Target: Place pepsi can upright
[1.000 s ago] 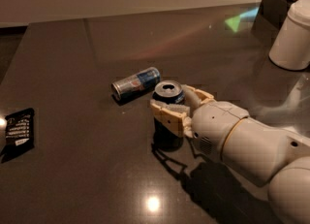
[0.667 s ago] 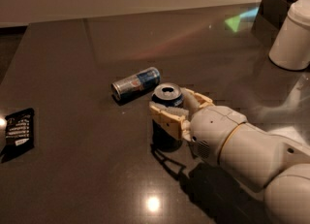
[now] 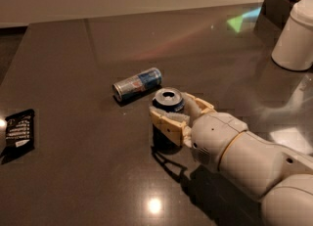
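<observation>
Item 1. Pepsi can [image 3: 168,99]: we record it upright on the dark glossy table [image 3: 73,63], silver top facing up with its opening visible, a little right of the view's centre. Its dark body is mostly hidden by the fingers.

Item 2. Gripper [image 3: 170,105]: opening around the pepsi can, one cream finger [image 3: 168,124] along the side nearer the camera and the other on the far side; they no longer clamp the can. The white arm [image 3: 244,156] enters from 4 o'clock.

Item 3. Slim silver-and-blue can [image 3: 138,83]: lying on its side at 10 o'clock from the pepsi can, near it but apart.

Item 4. Black packet [image 3: 18,129]: flat on the table at 9 o'clock, well apart, by the left edge of the view.

Item 5. White container [image 3: 296,36]: standing at 2 o'clock, well apart, with a dark box [image 3: 276,5] just behind it.
</observation>
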Controlling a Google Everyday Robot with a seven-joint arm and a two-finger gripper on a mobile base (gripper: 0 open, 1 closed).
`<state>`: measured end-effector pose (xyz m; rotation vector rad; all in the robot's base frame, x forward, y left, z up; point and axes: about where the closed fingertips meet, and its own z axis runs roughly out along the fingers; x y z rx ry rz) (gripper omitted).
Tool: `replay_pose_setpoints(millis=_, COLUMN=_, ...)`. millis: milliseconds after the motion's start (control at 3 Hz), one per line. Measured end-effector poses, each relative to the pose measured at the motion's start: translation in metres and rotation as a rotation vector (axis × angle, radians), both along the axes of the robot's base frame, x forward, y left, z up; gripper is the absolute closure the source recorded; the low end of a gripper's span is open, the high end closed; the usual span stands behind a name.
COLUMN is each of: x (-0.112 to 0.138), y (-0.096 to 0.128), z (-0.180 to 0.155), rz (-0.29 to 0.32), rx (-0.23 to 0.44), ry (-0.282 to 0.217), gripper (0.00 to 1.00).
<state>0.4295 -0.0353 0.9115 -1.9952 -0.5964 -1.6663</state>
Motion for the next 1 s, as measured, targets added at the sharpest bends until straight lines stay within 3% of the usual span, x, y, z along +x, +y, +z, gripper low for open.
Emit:
replay_pose_setpoints(millis=333, x=0.0003, y=0.0005, z=-0.0012, rz=0.0, rx=-0.001, ry=0.001, gripper=0.13)
replay_pose_setpoints(millis=667, x=0.0005, y=0.0011, z=-0.0018, rz=0.001, rx=-0.002, ry=0.002, gripper=0.0)
replay_pose_setpoints(millis=1000, x=0.0005, y=0.0012, z=-0.0018, rz=0.001, rx=-0.002, ry=0.002, gripper=0.0)
